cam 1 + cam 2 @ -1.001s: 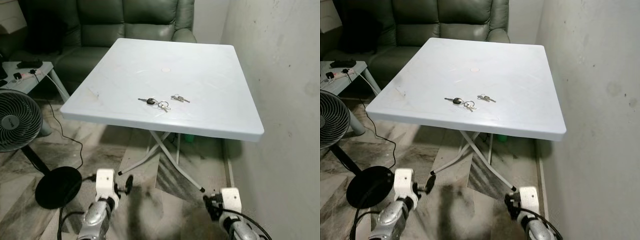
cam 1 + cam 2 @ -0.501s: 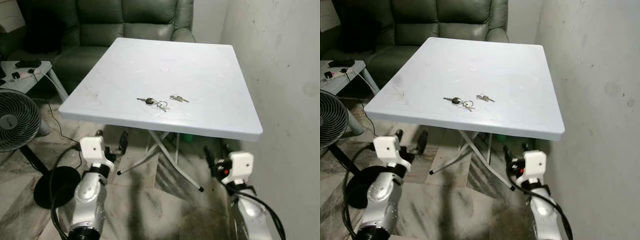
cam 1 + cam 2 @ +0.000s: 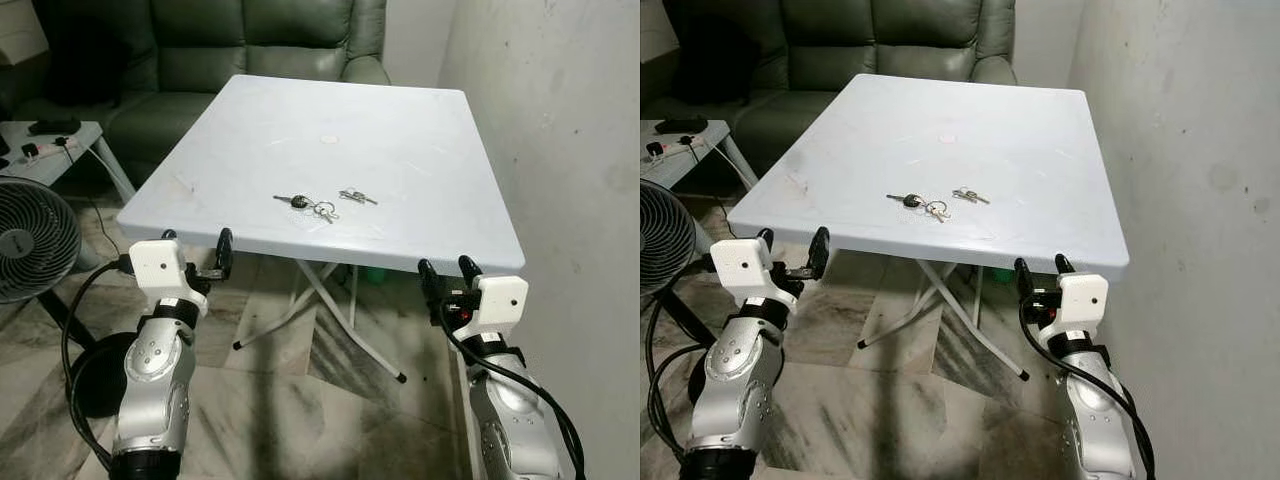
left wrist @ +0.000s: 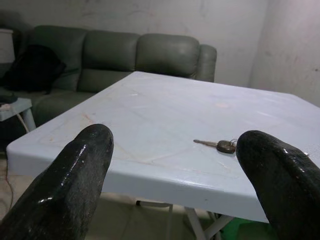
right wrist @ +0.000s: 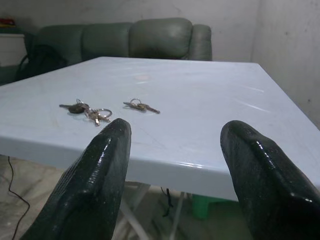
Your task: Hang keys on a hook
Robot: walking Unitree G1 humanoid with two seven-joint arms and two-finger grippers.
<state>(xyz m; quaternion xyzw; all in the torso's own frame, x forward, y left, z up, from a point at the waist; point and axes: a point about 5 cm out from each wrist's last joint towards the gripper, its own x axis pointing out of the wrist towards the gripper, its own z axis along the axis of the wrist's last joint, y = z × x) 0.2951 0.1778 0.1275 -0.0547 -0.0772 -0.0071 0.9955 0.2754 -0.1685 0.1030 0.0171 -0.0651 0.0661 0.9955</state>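
Note:
Two bunches of keys lie near the middle of the white folding table [image 3: 420, 150]. One bunch has a black-headed key [image 3: 304, 205]; the smaller bunch [image 3: 357, 196] lies just to its right. My left gripper [image 3: 197, 243] is open and empty at the table's front left corner, just above the edge. Also open and empty, my right gripper [image 3: 445, 270] is just above the front edge near the right corner. The left wrist view looks across the tabletop to the black-headed key [image 4: 220, 146]. In the right wrist view both bunches [image 5: 87, 111] [image 5: 140, 106] lie beyond the fingers [image 5: 95, 170].
A green sofa [image 3: 260, 40] stands behind the table. A floor fan [image 3: 30, 240] with a round black base [image 3: 95, 370] and a low side table [image 3: 50, 150] are to the left. A bare wall [image 3: 560, 150] runs close along the right. Crossed table legs [image 3: 330, 300] stand underneath.
Both arms have risen from a little below the table top to a little above it. The keys have not moved.

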